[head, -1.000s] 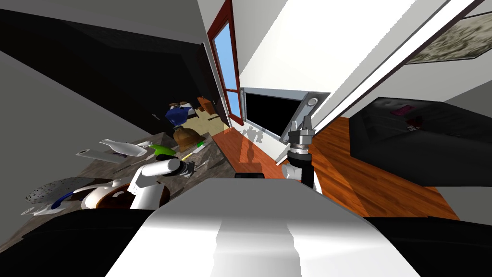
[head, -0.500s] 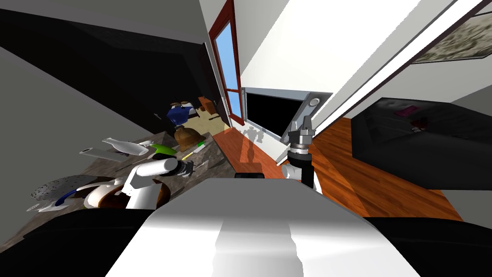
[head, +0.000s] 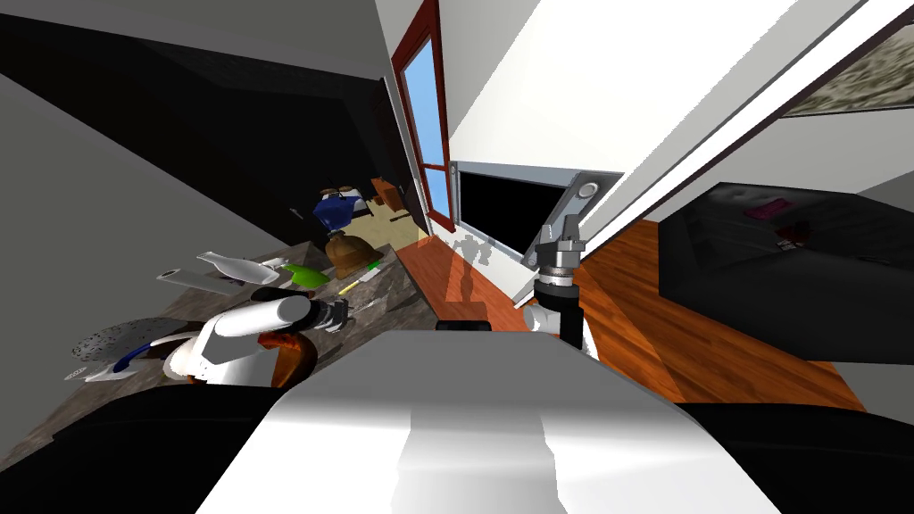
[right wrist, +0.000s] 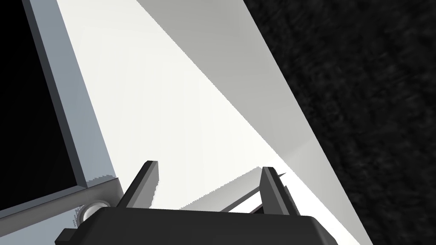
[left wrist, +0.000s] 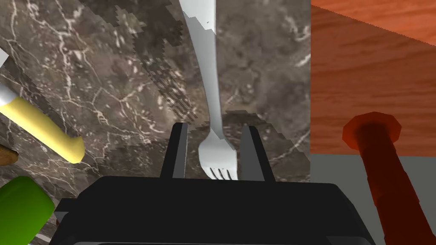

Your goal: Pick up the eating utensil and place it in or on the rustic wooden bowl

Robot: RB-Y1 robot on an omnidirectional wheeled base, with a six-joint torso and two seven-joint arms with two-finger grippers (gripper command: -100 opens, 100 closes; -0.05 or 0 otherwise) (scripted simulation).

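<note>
Dark marbled stone, that's the counter [head: 399, 290] off to the left in the head view, and the left gripper [head: 343, 314] is reaching low across it, its forearm passing over the brown wooden bowl [head: 302, 357] near the counter's front edge. The right gripper [head: 560, 234] is hanging raised above the wood floor [head: 678, 312]. Over to the left wrist view: the pale grey fork [left wrist: 211, 106] is held off the stone, its tined end sitting between the two fingers [left wrist: 179, 144], which are standing narrowed, gripping it. A yellow handle [left wrist: 47, 134] is lying off to one side. Right wrist view: the right gripper is holding its pair spread wide, nothing between them.
</note>
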